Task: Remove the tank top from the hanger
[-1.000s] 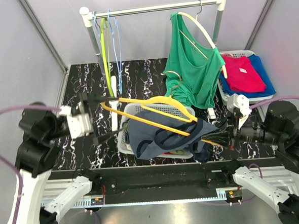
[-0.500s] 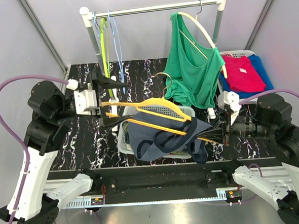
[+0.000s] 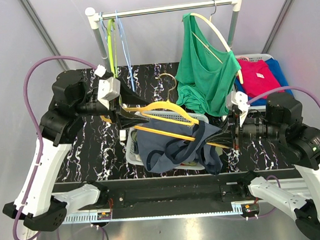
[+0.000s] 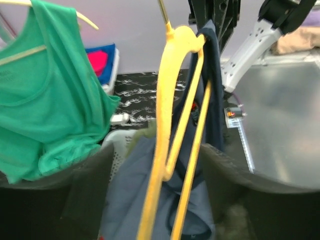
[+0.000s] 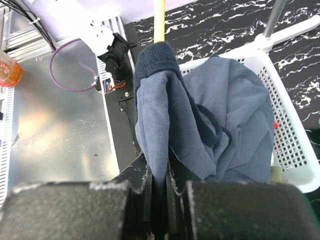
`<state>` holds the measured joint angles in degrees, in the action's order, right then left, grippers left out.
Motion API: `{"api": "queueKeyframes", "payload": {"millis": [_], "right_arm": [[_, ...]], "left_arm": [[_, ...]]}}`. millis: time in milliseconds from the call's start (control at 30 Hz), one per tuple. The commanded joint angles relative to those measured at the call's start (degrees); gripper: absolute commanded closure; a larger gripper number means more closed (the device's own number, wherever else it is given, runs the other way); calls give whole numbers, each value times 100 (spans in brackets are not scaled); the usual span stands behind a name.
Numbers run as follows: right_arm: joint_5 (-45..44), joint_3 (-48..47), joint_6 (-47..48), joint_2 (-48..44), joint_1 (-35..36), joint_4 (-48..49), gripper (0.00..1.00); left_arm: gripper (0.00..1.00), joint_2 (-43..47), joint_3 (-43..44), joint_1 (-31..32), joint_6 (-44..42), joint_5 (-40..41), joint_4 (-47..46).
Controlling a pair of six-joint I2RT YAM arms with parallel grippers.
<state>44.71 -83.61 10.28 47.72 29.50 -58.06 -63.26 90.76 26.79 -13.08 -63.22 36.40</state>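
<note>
Top external: one navy tank top [image 3: 162, 150], one green top [image 3: 206, 68], one yellow hanger [image 3: 159, 105]

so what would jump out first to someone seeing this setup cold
A yellow hanger draped with a dark blue tank top sits in mid-air at the centre, above a white basket. Behind it on the right, a bright green tank top hangs from the rail, and red and blue clothes lie piled at the right edge.
</note>
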Motion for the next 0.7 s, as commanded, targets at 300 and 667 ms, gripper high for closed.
{"api": "queueKeyframes", "payload": {"millis": [300, 667], "right_arm": [[170, -147, 18, 281, 4, 963, 100], [-1084, 336, -35, 9, 4, 1113, 64]], "left_arm": [[96, 33, 390, 55, -291, 2, 482], [100, 315, 601, 46, -1494, 1847, 526]]}}
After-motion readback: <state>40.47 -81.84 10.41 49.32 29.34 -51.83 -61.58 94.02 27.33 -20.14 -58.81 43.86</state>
